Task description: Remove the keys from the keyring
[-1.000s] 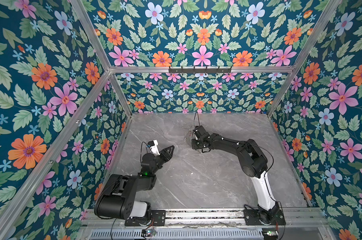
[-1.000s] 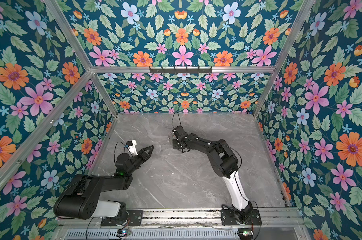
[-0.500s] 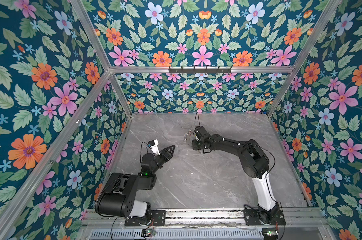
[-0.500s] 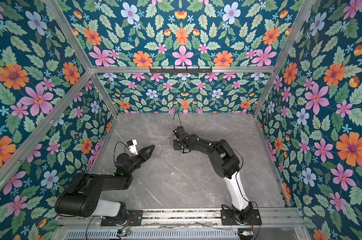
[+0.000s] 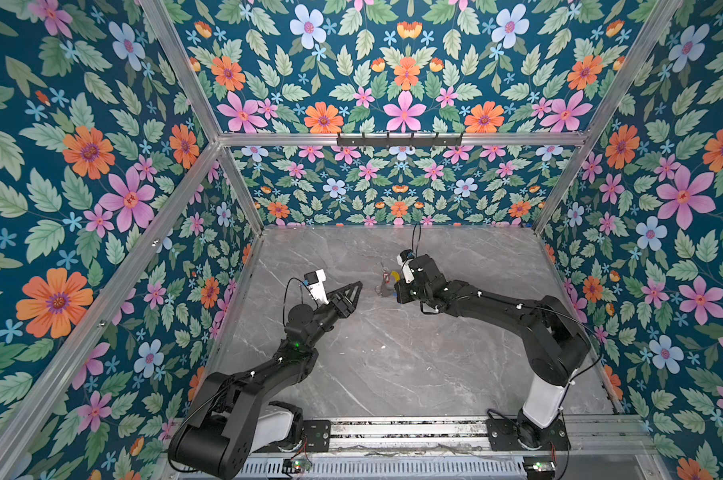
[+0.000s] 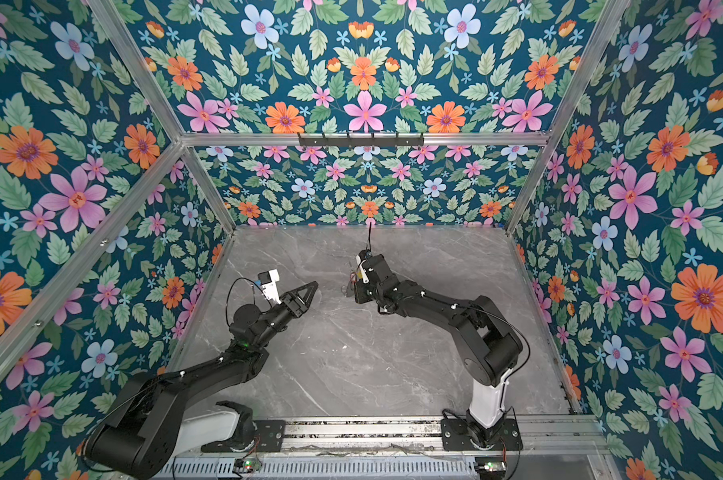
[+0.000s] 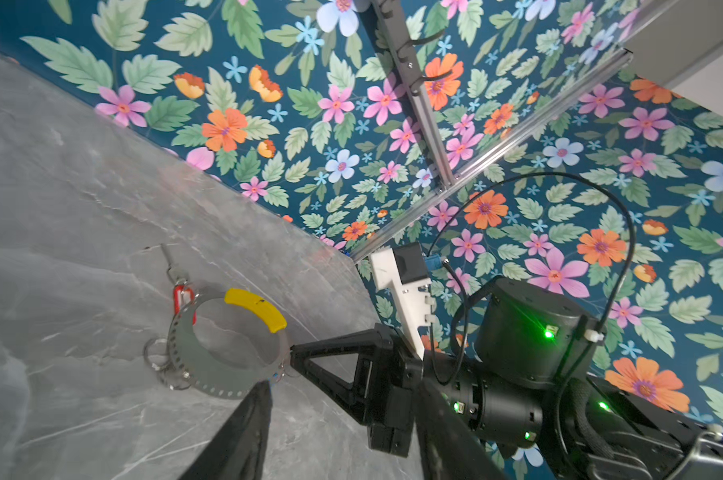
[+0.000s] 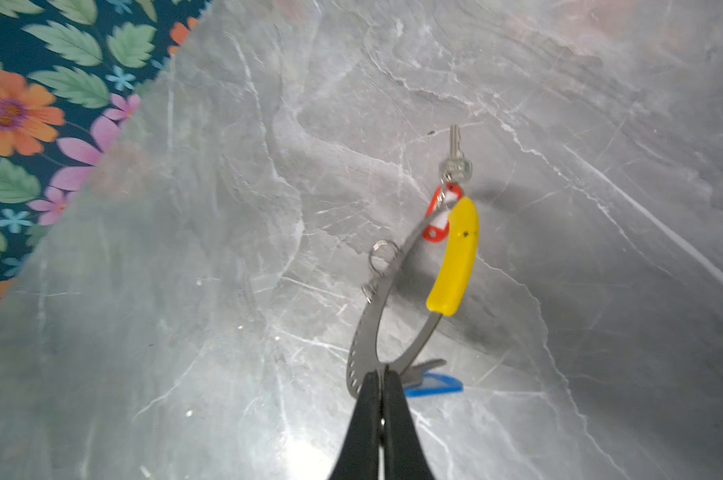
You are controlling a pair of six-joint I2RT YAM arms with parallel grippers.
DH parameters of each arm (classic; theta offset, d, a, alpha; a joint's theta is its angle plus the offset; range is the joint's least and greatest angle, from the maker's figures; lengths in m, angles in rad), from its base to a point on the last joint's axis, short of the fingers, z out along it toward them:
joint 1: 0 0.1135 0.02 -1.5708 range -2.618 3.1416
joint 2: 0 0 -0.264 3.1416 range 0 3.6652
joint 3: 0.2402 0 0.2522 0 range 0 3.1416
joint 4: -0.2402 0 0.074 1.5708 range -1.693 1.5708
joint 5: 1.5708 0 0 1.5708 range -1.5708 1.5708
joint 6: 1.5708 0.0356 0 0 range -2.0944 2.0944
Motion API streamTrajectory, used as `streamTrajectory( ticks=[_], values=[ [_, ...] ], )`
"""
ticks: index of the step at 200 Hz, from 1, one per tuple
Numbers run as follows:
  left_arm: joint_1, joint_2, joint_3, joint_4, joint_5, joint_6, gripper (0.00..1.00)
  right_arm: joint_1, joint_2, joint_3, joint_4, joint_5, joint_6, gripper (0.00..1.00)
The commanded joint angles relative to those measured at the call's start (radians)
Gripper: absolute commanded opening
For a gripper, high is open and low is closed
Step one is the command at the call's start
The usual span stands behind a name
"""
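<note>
The keyring is a thin grey ring with a yellow arc, held tilted above the grey table. My right gripper is shut on its rim. One of the keys, with a red tag, hangs from the far rim and touches the table. The other, with a blue tag, lies just beside the right fingertips. The left wrist view shows the keyring close ahead of my open left gripper, which holds nothing. In both top views the left gripper stands just left of the keyring.
Small empty split rings hang on the keyring's rim. Floral walls enclose the marble table on three sides. A black hook rail is mounted high on the back wall.
My left gripper has opened wider and shifted a little toward the keyring. My right gripper has closed fully on the keyring's rim and moved up and a little sideways.
</note>
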Motion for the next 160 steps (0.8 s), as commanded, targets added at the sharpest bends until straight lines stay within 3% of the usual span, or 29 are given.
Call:
streamTrajectory(
  ticks=[1,19,34,71,130,160],
  values=[
    [-0.016,-0.031,0.034,-0.054,0.008,0.035,0.59,0.001,-0.091,-0.054,0.076,-0.093,-0.039,0.0],
    [-0.018,-0.036,0.101,-0.135,0.1,0.035,0.57,0.001,-0.201,-0.104,0.06,-0.156,-0.056,0.0],
    [-0.025,-0.024,0.128,-0.113,0.184,0.035,0.5,0.0,-0.282,-0.14,0.03,-0.212,-0.069,0.0],
    [-0.051,0.057,0.106,0.263,0.371,-0.115,0.45,-0.003,-0.492,-0.228,-0.035,-0.353,-0.101,0.0],
    [-0.17,0.132,0.145,0.514,0.472,-0.167,0.32,-0.067,-0.772,-0.356,-0.036,-0.608,-0.071,0.0],
    [-0.212,0.1,0.162,0.513,0.503,-0.131,0.27,-0.08,-0.875,-0.388,-0.038,-0.661,-0.055,0.0]
  ],
)
